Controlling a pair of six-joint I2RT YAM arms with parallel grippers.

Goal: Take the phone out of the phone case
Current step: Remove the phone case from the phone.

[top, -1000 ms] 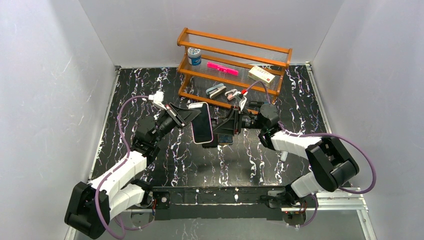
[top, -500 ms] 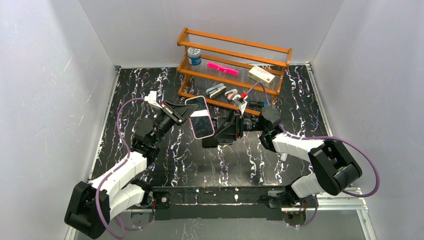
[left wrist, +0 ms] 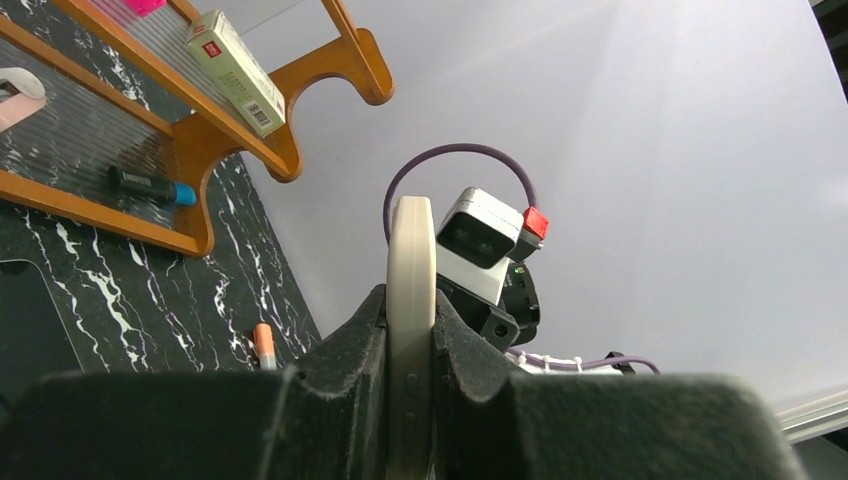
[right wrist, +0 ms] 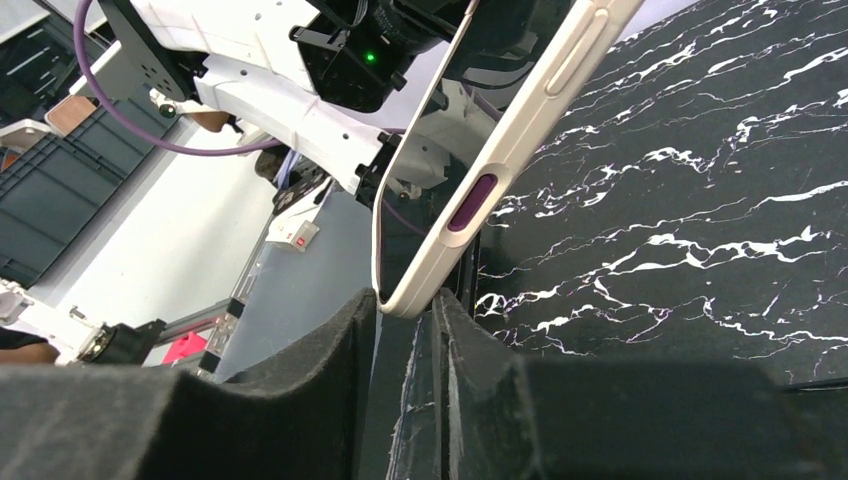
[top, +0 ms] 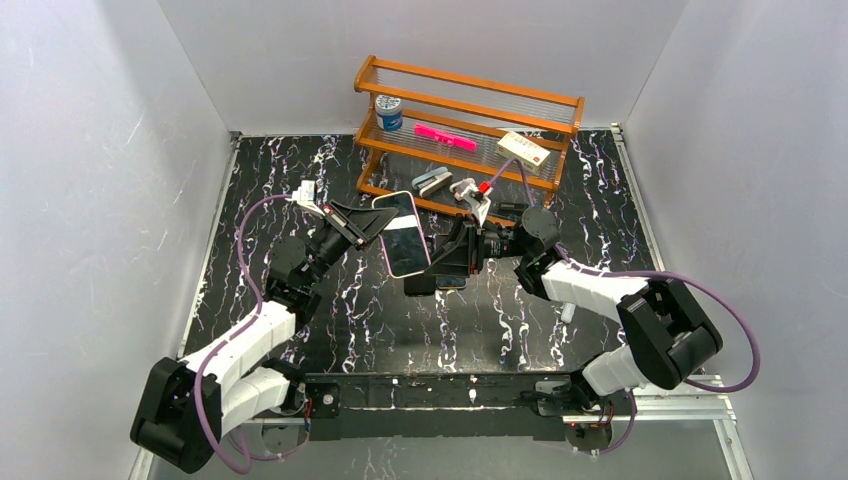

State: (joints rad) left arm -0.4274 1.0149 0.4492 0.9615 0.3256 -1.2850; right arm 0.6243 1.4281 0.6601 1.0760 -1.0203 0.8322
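Observation:
The phone, in a cream case with a purple side button [top: 405,235], is held in the air over the middle of the table. My left gripper [top: 370,228] is shut on its left part, one finger on each face [left wrist: 411,300]. My right gripper [top: 442,258] reaches in from the right. In the right wrist view the case's lower corner [right wrist: 480,190] sits between my fingertips [right wrist: 408,300], which are closing on it. A flat black slab [top: 432,284] lies on the table under the right gripper and also shows in the left wrist view [left wrist: 28,320].
A wooden rack [top: 465,100] stands at the back with a blue-lidded jar [top: 388,112], a pink marker [top: 445,137], a small box [top: 524,148] and small items on its low shelf [top: 432,182]. An orange-tipped pen [left wrist: 264,345] lies on the marbled table.
My left gripper has carried the cased phone up and a little to the right, tilting it. My right gripper has kept to the phone's lower corner and moved slightly with it.

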